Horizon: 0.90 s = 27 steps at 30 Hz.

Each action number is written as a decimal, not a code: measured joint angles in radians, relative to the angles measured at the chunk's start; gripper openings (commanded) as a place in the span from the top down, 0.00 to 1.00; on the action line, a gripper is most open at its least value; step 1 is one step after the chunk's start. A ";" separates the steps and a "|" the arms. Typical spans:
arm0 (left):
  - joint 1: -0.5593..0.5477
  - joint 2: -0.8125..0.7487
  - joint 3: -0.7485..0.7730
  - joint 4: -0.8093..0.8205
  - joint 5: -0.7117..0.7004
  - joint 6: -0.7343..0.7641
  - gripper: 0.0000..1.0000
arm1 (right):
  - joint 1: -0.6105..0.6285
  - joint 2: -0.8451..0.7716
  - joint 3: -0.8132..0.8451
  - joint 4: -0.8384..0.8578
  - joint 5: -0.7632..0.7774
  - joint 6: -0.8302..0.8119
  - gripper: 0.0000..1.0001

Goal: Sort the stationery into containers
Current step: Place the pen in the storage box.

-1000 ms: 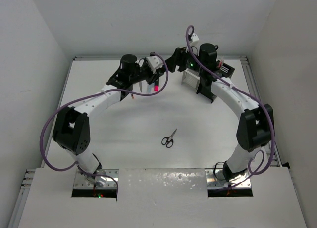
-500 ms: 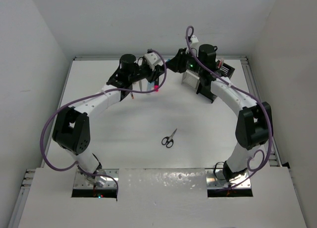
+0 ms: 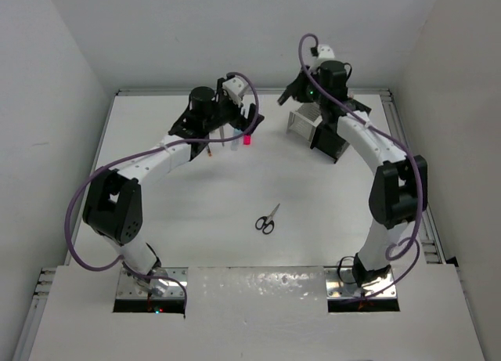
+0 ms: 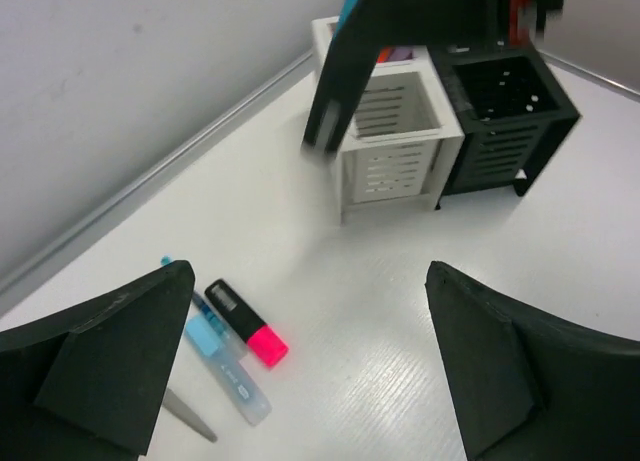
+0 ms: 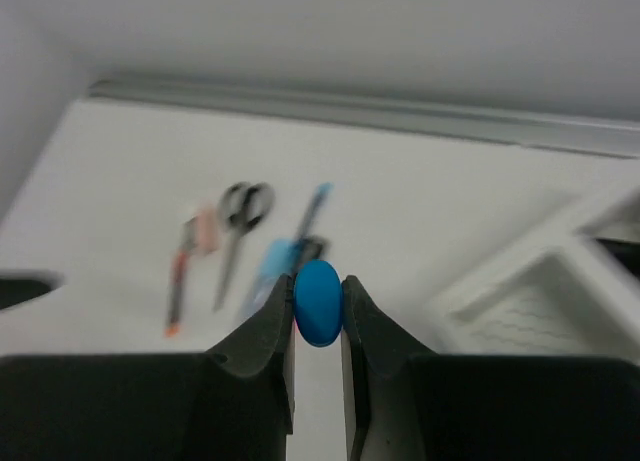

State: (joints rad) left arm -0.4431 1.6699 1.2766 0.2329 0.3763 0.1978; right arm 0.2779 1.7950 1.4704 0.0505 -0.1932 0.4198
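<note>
Looking down from above, one pair of black-handled scissors [image 3: 268, 218] lies alone mid-bench [image 3: 196, 212], and the white box [image 3: 300, 124] stands far back beside the right arm.

At the left wrist, the left gripper [image 4: 310, 276] has its jaws spread wide above one pink-tipped marker [image 4: 247, 324] and one pale blue pen [image 4: 225, 366]. The two slatted boxes adjoin, white and black box [image 4: 505, 131], and a blurred dark arm part crosses the white one.

At the right wrist, the right gripper [image 5: 318, 293] has its jaws pinching one smooth rounded blue piece [image 5: 318, 316], with a blurred second scissors [image 5: 238, 221] on the bench beyond.

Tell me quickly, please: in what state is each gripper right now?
Left gripper: open wide, holding nothing.
Right gripper: closed on a blue item, seen end-on.
</note>
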 measured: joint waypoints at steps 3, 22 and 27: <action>0.007 0.000 0.000 -0.021 -0.077 -0.044 0.00 | -0.063 0.073 0.117 -0.031 0.206 -0.047 1.00; 0.052 0.105 -0.024 -0.258 -0.441 -0.172 0.01 | -0.138 0.392 0.396 -0.071 0.636 -0.196 1.00; 0.054 0.190 -0.008 -0.291 -0.437 -0.201 0.05 | -0.138 0.392 0.352 -0.090 0.618 -0.160 1.00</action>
State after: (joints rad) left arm -0.3889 1.8595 1.2690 -0.0582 -0.0608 -0.0032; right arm 0.1402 2.1868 1.8229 -0.0391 0.4252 0.2600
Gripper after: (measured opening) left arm 0.967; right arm 0.168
